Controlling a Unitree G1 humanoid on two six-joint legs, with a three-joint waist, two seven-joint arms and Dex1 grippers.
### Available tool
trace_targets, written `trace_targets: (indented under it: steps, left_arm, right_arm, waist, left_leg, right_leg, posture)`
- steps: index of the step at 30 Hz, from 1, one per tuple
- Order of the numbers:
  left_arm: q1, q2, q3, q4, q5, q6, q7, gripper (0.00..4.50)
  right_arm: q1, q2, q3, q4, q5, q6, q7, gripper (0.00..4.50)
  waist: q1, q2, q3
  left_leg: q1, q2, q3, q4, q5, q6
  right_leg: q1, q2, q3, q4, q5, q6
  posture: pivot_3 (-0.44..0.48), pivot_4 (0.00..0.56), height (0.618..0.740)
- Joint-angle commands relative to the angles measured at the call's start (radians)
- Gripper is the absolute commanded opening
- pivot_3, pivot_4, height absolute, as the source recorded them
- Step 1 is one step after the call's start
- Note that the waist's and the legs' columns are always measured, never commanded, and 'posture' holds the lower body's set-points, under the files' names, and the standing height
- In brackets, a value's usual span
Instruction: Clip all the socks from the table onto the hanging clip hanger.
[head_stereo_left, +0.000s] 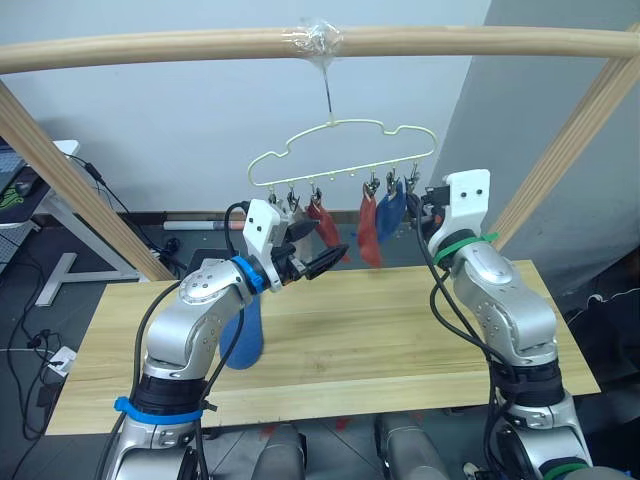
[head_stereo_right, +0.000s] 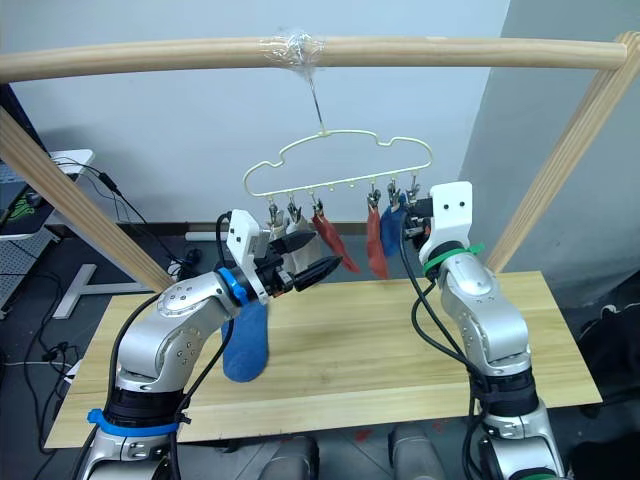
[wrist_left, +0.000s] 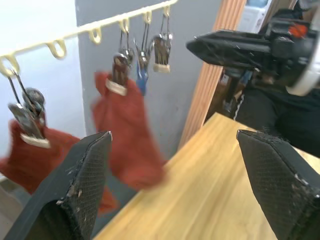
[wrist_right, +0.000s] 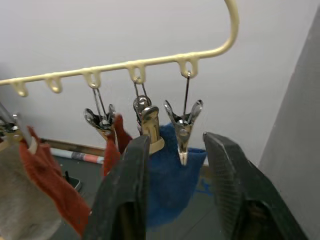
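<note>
I see the tabletop (head_stereo_right: 400, 350) bare except for one blue sock (head_stereo_right: 245, 345), which lies flat beside the left forearm; nothing holds it.

Left gripper (head_stereo_left: 318, 264) is raised over the back edge of the tabletop, its fingers (wrist_left: 80, 185) spread wide with nothing between them, pointing toward the rust-red socks. Right gripper (wrist_right: 175, 185) is up at the hanger's right end, fingers parted and empty. Just beyond their tips hangs the end clip (wrist_right: 183, 131), vacant as far as I can judge, a second blue sock (wrist_right: 167, 185) behind it.

Clip hanger (head_stereo_left: 345, 150) hangs from the pole (head_stereo_left: 450, 40) above the far edge of the tabletop. Clipped on it: a grey sock (head_stereo_right: 296, 243), two rust-red socks (head_stereo_left: 368, 232) and the blue one.

My judgement: the right arm is nearer the free clip, the left arm nearer the loose sock. That sock must go up and to the right. Open room lies between the arms; the slanted post (head_stereo_left: 570, 140) crowds the right side.
</note>
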Motion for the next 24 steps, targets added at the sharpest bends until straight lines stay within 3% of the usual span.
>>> trace_targets:
  steps: [1,24]
  left_arm:
    - [-0.012,0.006,0.011,-0.044,-0.015,-0.002,0.007,4.16]
    - [-0.091,0.022,0.017,-0.094,-0.045,0.03,0.021,4.16]
  right_arm:
    - [-0.044,0.02,-0.012,0.031,-0.049,-0.047,-0.015,1.96]
    - [-0.177,0.096,-0.069,0.273,-0.147,-0.132,-0.022,1.96]
  waist:
    - [0.005,0.0,0.0]
    - [0.015,0.0,0.0]
  left_leg:
    - [0.0,0.0,0.0,0.0,0.0,0.0]
    - [0.0,0.0,0.0,0.0,0.0,0.0]
  right_leg:
    - [0.0,0.0,0.0,0.0,0.0,0.0]
    - [0.0,0.0,0.0,0.0,0.002,-0.003]
  posture:
    - [0.045,0.14,0.74]
    - [0.077,0.158,0.74]
